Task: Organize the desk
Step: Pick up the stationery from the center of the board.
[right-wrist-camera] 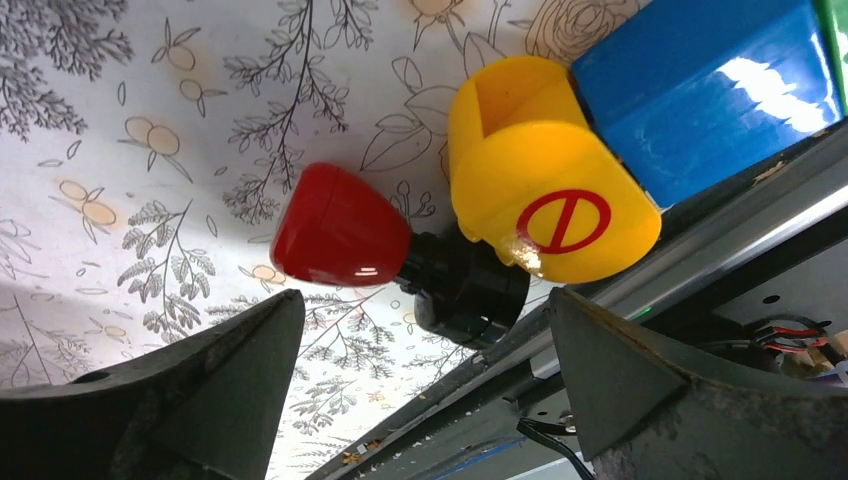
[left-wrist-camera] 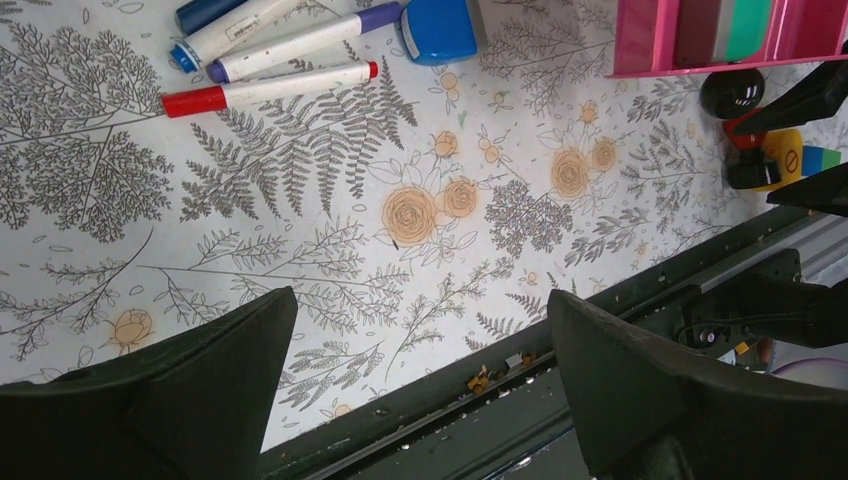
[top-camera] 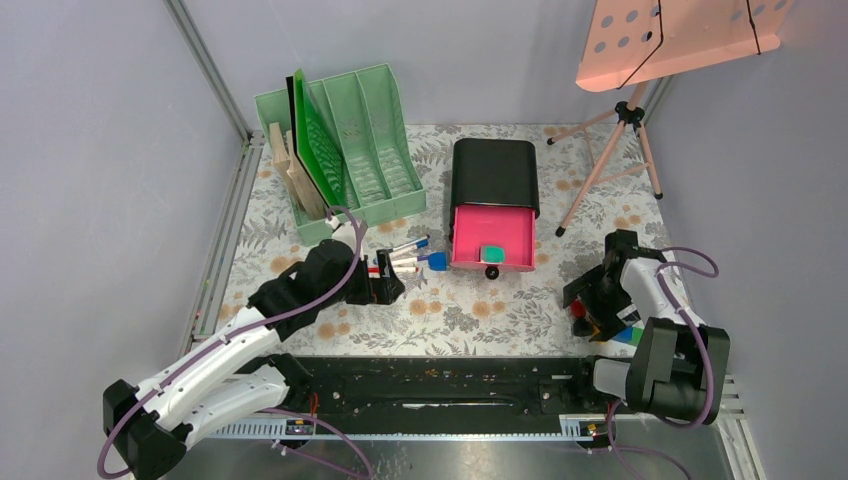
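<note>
The desk (top-camera: 470, 318) has a pale cloth with grey ferns and orange flowers. My left gripper (top-camera: 392, 286) hovers open and empty over bare cloth (left-wrist-camera: 300, 200), just short of four markers (left-wrist-camera: 270, 85) and a blue block (left-wrist-camera: 440, 28). My right gripper (top-camera: 582, 310) is open at the desk's right front. In the right wrist view it (right-wrist-camera: 426, 295) is open just above a red-capped black knob (right-wrist-camera: 340, 228), which touches a yellow cylinder with a red no-entry sign (right-wrist-camera: 545, 170) and a blue block (right-wrist-camera: 700, 90). Neither gripper holds anything.
A mint-green file rack (top-camera: 350, 140) with boards stands at the back left. A black drawer box (top-camera: 494, 170) has its pink drawer (top-camera: 492, 235) open with a green piece inside. A pink tripod (top-camera: 610, 165) stands at the back right. The black rail (top-camera: 430, 385) runs along the near edge.
</note>
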You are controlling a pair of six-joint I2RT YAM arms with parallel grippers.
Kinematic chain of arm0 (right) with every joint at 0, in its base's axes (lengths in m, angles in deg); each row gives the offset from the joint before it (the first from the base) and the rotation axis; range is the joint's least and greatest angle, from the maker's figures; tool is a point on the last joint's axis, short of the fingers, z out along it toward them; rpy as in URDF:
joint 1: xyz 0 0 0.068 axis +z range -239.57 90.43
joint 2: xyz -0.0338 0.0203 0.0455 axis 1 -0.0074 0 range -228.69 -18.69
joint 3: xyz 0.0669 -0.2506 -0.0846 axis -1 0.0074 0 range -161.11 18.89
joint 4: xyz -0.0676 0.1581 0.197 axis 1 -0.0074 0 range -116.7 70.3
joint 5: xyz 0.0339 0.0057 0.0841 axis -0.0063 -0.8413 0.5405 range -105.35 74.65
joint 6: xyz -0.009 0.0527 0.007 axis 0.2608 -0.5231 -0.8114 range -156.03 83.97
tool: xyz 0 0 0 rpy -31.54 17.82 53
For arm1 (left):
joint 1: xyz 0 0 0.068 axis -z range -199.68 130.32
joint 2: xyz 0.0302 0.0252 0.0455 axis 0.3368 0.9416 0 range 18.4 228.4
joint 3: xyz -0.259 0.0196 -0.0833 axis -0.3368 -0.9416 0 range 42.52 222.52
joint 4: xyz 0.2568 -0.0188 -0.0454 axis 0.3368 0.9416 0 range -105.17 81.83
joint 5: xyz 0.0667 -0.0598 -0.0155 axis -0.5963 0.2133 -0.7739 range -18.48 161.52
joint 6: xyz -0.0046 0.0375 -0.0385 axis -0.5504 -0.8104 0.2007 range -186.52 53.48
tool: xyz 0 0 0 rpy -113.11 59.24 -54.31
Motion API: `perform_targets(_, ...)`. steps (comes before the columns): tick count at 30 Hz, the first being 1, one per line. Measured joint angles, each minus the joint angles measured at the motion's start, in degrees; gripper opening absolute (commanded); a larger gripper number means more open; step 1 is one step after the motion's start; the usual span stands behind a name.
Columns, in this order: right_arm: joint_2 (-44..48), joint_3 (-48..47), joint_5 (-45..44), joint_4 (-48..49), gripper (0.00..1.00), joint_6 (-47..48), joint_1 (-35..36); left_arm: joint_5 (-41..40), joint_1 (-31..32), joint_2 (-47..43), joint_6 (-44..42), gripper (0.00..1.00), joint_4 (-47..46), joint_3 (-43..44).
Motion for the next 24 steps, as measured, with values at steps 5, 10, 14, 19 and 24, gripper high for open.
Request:
perform_targets(5, -1.9, -0.4, 0.0, 0.9, 0.99, 0.7, -1.5, 0.1, 0.0, 0.0, 0.0, 0.99, 0.0, -0.2)
perform_targets(10, -2.1, -0.4, 0.0, 2.4, 0.99, 1.7, -2.3, 0.2, 0.0, 0.0, 0.0, 0.99, 0.0, -0.9)
perform_targets(14, -3.6, -0.4, 0.5, 4.1, 0.99, 1.9, -2.6, 0.2, 0.0, 0.0, 0.0, 0.99, 0.1, -1.3)
perform_targets(19, -5.7, 0.0, 3.0, 6.9, 0.96, 1.6, -3.0, 0.2, 0.0, 0.0, 0.0, 0.99, 0.0, -1.5)
perform_targets(24, -6.1, 1.4, 5.4, 9.5, 0.89, 0.9, -3.0, 0.2, 0.0, -0.4, 0.0, 0.99, 0.2, -1.9)
